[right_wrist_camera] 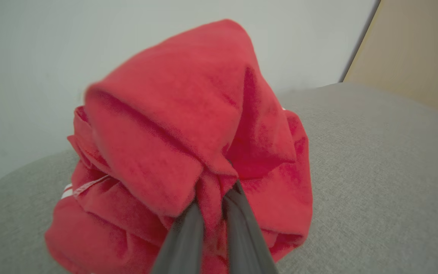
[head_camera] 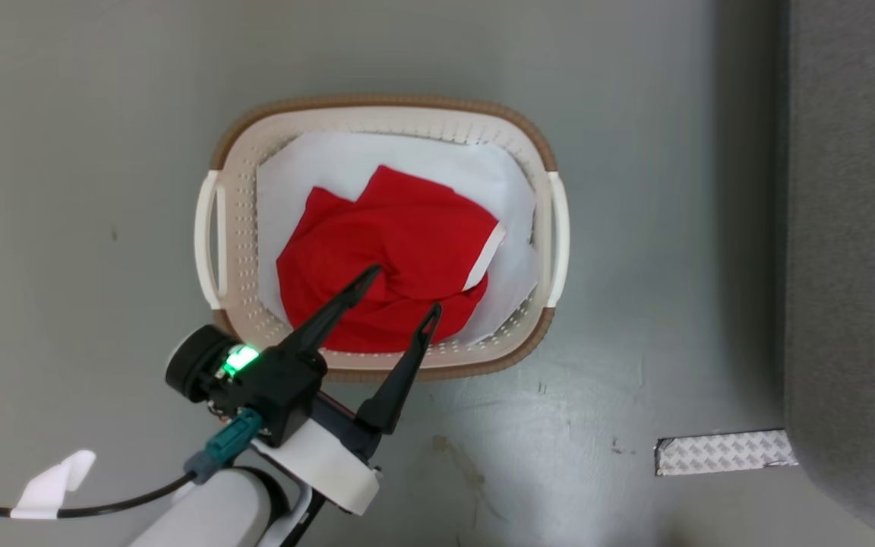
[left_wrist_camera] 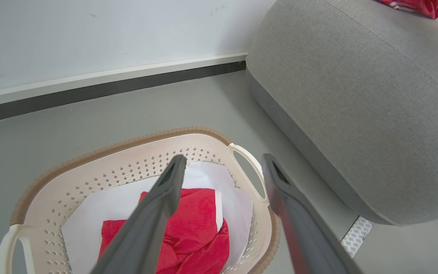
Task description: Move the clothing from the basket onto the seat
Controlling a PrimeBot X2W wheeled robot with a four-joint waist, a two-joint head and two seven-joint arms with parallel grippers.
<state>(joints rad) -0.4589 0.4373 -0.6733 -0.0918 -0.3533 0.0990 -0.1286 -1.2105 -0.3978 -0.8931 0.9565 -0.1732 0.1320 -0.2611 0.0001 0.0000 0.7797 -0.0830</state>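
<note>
**Desk:** Where is your left side?

**Me:** My left gripper (head_camera: 405, 290) hangs over the near part of the basket (head_camera: 384, 104). Its fingers are spread wide, the tips well above the red garment (head_camera: 396, 243). Nothing is pinched there.

**Desk:** How would you take it?

**Me:** I'd go straight down onto the raised fold in the middle and bite deep enough to catch several layers. I'd stay off the white sheet (head_camera: 407, 156) underneath so the liner doesn't come up too. Then I'd lift clear of the brown rim before swinging right.

**Desk:** What's in the basket?

**Me:** One crumpled red garment with a white band, lying on that white sheet, which covers the bottom. I can make out nothing else in it.

**Desk:** And to the right?

**Me:** The grey seat (head_camera: 855, 228) stands well apart from the basket across the floor, with a patch of tape (head_camera: 726, 452) by its corner. My right gripper (right_wrist_camera: 217, 198) is over the seat, its fingers pressed together on a bunch of a second red garment (right_wrist_camera: 188, 125), which looks to be resting on the cushion. I'd open fully before backing off, or the cloth may drag.
</note>
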